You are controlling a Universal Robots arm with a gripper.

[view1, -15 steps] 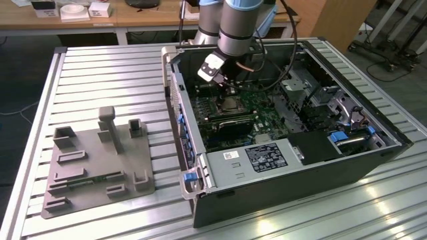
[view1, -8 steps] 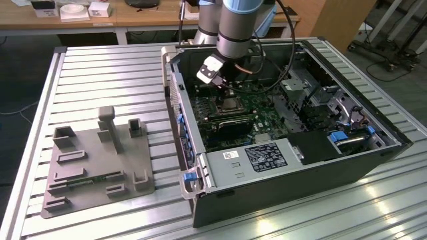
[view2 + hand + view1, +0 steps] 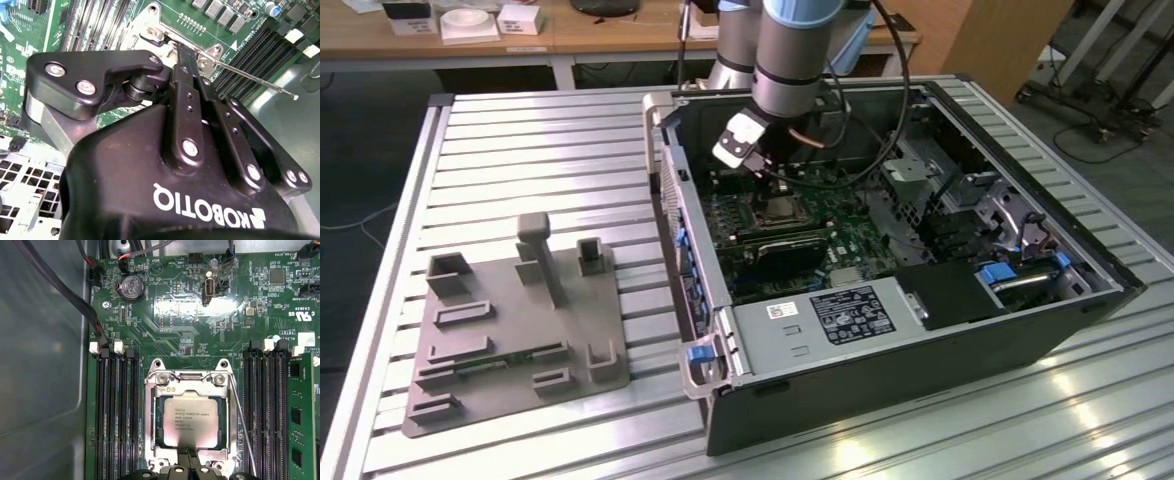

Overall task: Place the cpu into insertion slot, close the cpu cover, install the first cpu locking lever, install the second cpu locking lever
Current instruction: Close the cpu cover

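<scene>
Gripper (image 3: 187,456), lower centre, looks clenched on nothing, tips at the cpu cover (image 3: 153,415), down over the seated cpu (image 3: 190,421). Lever stage, I'd say: right-hand locking lever (image 3: 242,420) stands unhooked.

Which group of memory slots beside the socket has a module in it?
The group beside the wire lever: a green module stands in it. The group near the black cables is empty.

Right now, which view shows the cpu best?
First wrist view: it looks straight down on the cpu, framed by the cpu cover. The exterior view gives a small silvery square below the arm. In the second wrist view the end effector blocks that area.
</scene>
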